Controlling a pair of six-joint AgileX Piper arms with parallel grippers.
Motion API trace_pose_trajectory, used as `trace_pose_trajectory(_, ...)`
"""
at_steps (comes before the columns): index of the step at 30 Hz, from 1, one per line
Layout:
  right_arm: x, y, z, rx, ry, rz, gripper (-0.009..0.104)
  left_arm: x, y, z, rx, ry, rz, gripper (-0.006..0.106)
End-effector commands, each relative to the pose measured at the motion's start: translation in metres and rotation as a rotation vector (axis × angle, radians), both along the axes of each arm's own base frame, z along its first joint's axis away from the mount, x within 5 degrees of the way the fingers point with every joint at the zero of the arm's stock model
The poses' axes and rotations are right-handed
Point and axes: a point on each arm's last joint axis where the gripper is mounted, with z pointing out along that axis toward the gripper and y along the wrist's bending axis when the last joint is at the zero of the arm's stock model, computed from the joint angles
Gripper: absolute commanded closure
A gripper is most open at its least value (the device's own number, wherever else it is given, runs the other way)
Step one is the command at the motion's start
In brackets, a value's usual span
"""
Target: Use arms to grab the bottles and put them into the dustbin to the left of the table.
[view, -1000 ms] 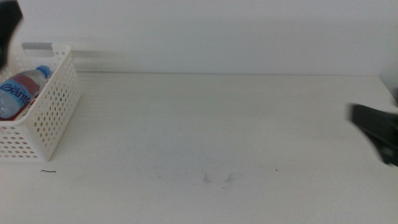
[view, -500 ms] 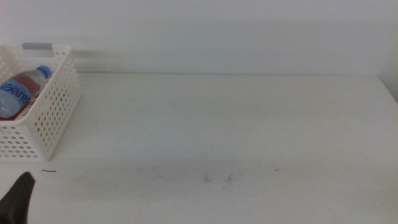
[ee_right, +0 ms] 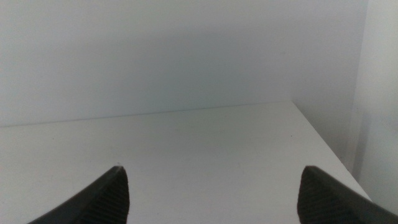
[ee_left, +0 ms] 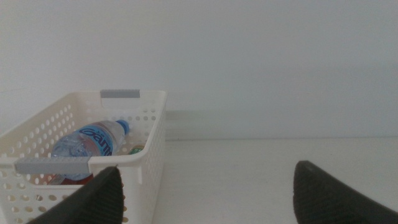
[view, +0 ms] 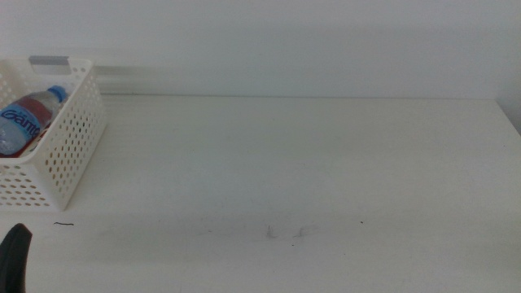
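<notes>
The dustbin [view: 61, 155] is sitting at the far left of the table [view: 309, 163], and the water bottle [view: 28, 118] is lying slanted inside it, its blue cap pointing up toward the back wall and its blue label facing out. In the left wrist view the same bottle [ee_left: 93, 140] is resting across the basket above something red and a bit of green label, probably the cola can and the tea bottle, though only slivers of them are showing through the rim and perforations. The basket's 2 grey handle grips are showing on its near and far rims.

The left gripper [ee_left: 208, 186] is hanging well above the table's front left corner, facing the dustbin [ee_left: 146, 155] from just in front of it; its 2 jaws are standing wide apart with nothing between them. In the middle view only a dark tip of it [view: 16, 256] is peeking in at the bottom left edge, apart from the basket.

The right gripper [ee_right: 211, 190] is waiting out of the middle view, looking across the table's [ee_right: 186, 143] right-hand end toward the back wall, its jaws likewise spread wide and gripping nothing.

Faint dark scuff marks [view: 285, 233] are lying on the tabletop near the front centre.
</notes>
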Motion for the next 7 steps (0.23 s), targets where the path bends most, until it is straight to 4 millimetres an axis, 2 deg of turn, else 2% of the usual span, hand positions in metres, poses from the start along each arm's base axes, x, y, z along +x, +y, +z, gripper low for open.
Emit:
trace_pose_trajectory(1, -0.0002, -0.0004, 0.0001, -0.02, -0.012, -0.005, 0.008, -0.0005, 0.0001, 0.0017, -0.012, -0.019, 0.001, 0.007)
trace_pose_trajectory(7, -0.0002, -0.0004, 0.0001, -0.02, -0.012, -0.005, 0.008, -0.0005, 0.0002, 0.0021, -0.012, -0.023, 0.001, 0.007)
